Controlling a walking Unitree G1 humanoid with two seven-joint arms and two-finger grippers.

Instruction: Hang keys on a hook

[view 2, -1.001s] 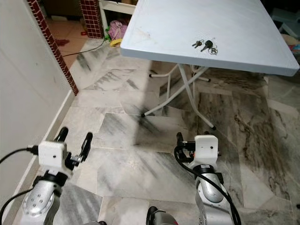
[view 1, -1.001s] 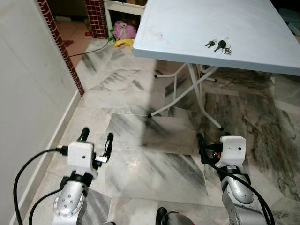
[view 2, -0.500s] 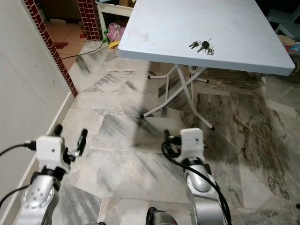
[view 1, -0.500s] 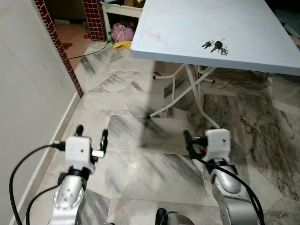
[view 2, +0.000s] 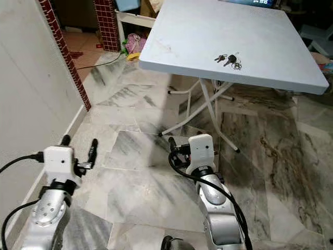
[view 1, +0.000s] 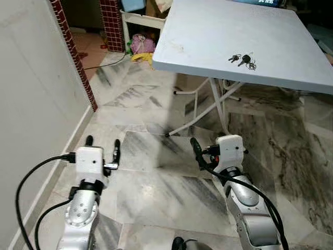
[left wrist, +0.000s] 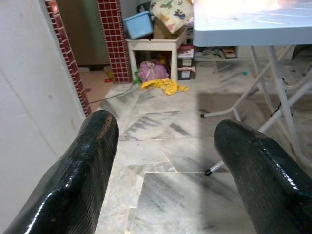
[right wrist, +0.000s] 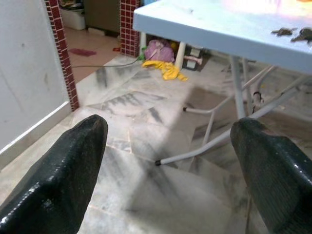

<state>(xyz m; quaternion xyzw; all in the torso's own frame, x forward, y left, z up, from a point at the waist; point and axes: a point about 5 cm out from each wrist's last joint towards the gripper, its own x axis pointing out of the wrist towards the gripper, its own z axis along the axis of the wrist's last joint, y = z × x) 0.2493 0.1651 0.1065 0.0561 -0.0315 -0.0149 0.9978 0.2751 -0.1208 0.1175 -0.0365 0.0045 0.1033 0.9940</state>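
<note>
Head views are taken up by a marble floor (view 1: 156,192) and a pale blue folding table (view 1: 208,36), which stands ahead of and below both grippers. The left gripper (view 1: 102,148) is held near the wall, its 2 fingers spread and empty; in the left wrist view only floor and table legs are seen between them. The right gripper (right wrist: 170,165) is raised a little nearer the table, and in the right wrist view its fingers are likewise parted with nothing between them. The keys (view 1: 242,59) lie flat on the tabletop, well ahead of and below the right gripper, close to the near edge of the table. The bunch is judged to be light, hard and loose, so it is likely to slide on the smooth top and to dangle once lifted. The ring or the dark key head would best be pinched. No hook can be made out.
</note>
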